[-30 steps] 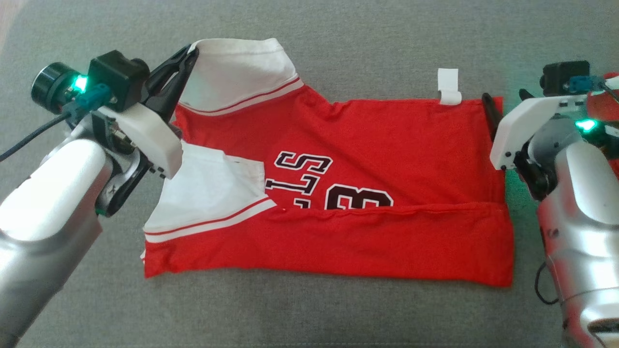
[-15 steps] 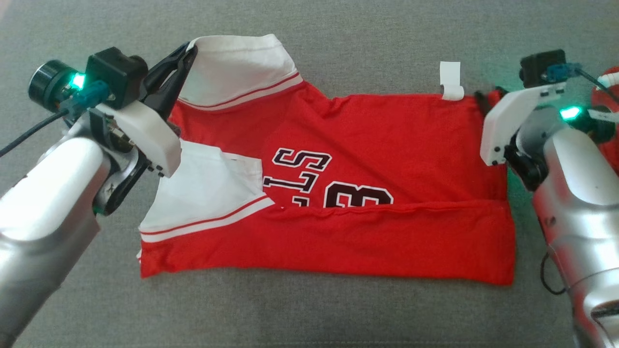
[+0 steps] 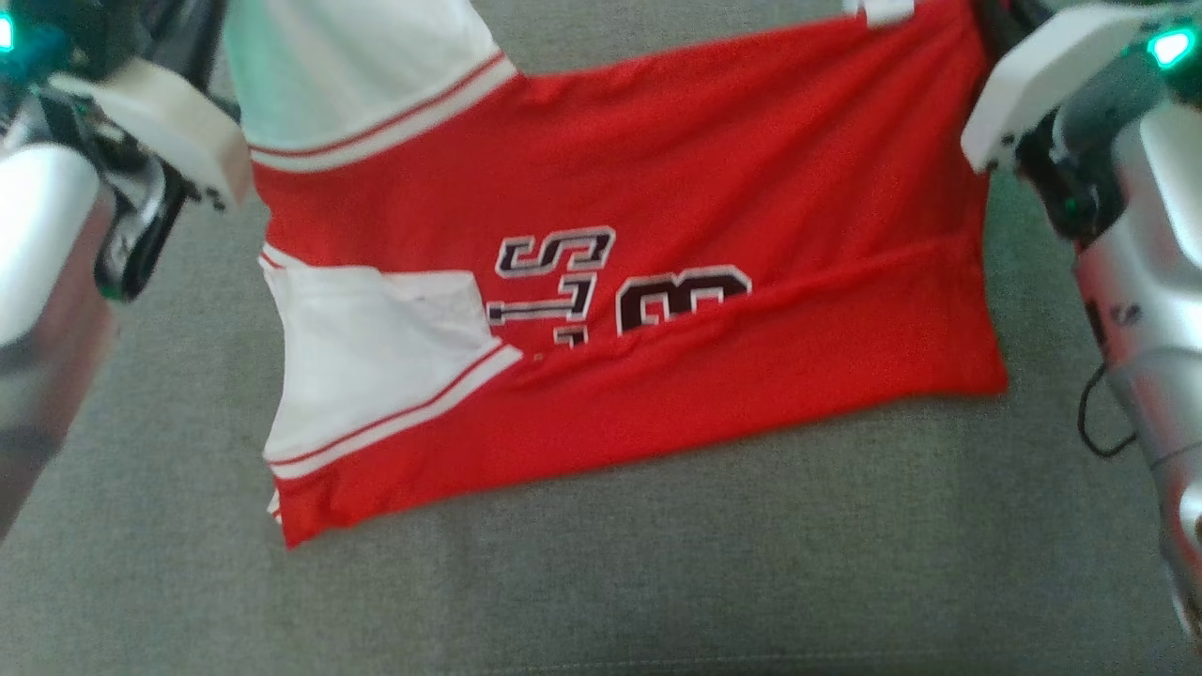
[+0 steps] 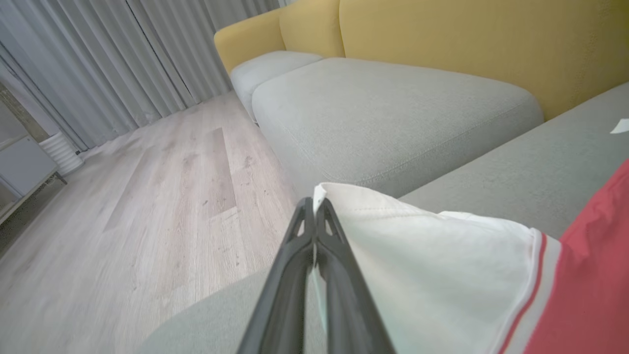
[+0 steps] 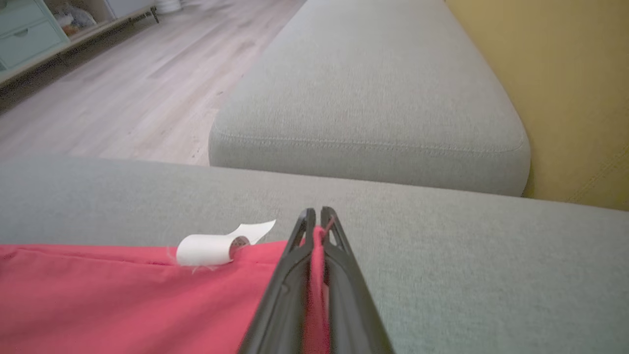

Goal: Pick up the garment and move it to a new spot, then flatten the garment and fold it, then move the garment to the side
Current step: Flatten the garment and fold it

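Red jersey garment with white sleeves (image 3: 657, 188) drapes onto the grey fabric sofa seat (image 3: 657, 582), far corners pinched by the left end effector (image 4: 314, 214) and right end effector (image 5: 315, 220); uneven pulling may spill its near fold.

Head cam looks down pretty steeply on the grey seat cushion (image 3: 601, 582), close enough that the red garment (image 3: 657, 188) runs off the top edge. Both wrist cams sit low at the garment's two far corners, skimming across the cushion with the yellow backrest (image 4: 467, 49) on their right, and both catch the next cushion (image 4: 393, 113), wood floor (image 4: 172, 196) and white tag (image 5: 211, 248).
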Available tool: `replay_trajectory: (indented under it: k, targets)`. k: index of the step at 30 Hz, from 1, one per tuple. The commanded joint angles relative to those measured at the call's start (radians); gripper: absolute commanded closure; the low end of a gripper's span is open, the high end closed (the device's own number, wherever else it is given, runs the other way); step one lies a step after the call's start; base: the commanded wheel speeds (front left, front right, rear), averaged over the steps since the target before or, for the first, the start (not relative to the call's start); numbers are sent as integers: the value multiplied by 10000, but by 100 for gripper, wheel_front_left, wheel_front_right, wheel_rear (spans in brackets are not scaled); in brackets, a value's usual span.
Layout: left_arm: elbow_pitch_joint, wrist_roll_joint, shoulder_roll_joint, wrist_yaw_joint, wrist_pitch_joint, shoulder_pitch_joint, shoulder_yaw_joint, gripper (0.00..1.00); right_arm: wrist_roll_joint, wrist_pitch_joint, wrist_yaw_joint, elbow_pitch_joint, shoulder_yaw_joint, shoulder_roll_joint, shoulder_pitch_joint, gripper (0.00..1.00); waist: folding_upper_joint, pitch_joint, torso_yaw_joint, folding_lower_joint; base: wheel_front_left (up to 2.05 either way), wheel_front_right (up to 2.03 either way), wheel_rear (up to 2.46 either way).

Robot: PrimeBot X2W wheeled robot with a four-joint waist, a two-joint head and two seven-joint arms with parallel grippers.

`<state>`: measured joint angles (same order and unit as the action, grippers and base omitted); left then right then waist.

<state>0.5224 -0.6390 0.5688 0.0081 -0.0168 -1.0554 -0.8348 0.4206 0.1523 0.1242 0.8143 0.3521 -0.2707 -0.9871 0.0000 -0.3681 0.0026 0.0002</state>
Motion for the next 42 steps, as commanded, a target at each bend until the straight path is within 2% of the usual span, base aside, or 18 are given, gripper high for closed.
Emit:
replay_trajectory:
  k: [1,7,12,21,26,30,35,42]
  targets:
    - [-35,110,275,-22,-175,-646,539,100,131,-169,65,-353,106,-50,-303,100,0,-80,-80,-2,0,0,0]
    - [1437,431,-344,-229,-1156,-1633,528,100,782,-1122,65,-146,374,30,-1009,100,0,-237,-228,-2,0,0,0]
    - [2354,483,-776,-532,-1604,-1828,357,100,1278,-1564,65,202,734,-23,-1056,100,0,-165,-187,-2,0,0,0]
    - [2852,213,-922,-1158,-1869,-1160,-75,100,2660,-1570,65,192,1527,-569,-351,100,0,316,81,-2,0,0,0]
    - [2418,-67,-681,-1313,-1665,-425,-443,100,3511,-1170,65,-126,1993,-1092,288,100,0,720,245,-2,0,0,0]
    - [1660,-436,-353,-1363,-1089,325,-838,100,4212,-550,65,-470,2442,-1550,914,100,0,1043,331,-2,0,0,0]
    - [345,-934,350,-1382,-204,1228,-1363,100,4770,195,65,-828,3016,-2100,1536,100,0,1358,370,-2,0,0,0]
    - [-1346,-1547,1267,-1384,595,2051,-1561,100,5159,879,65,-1080,3691,-2622,2108,100,0,1828,415,-2,0,0,0]
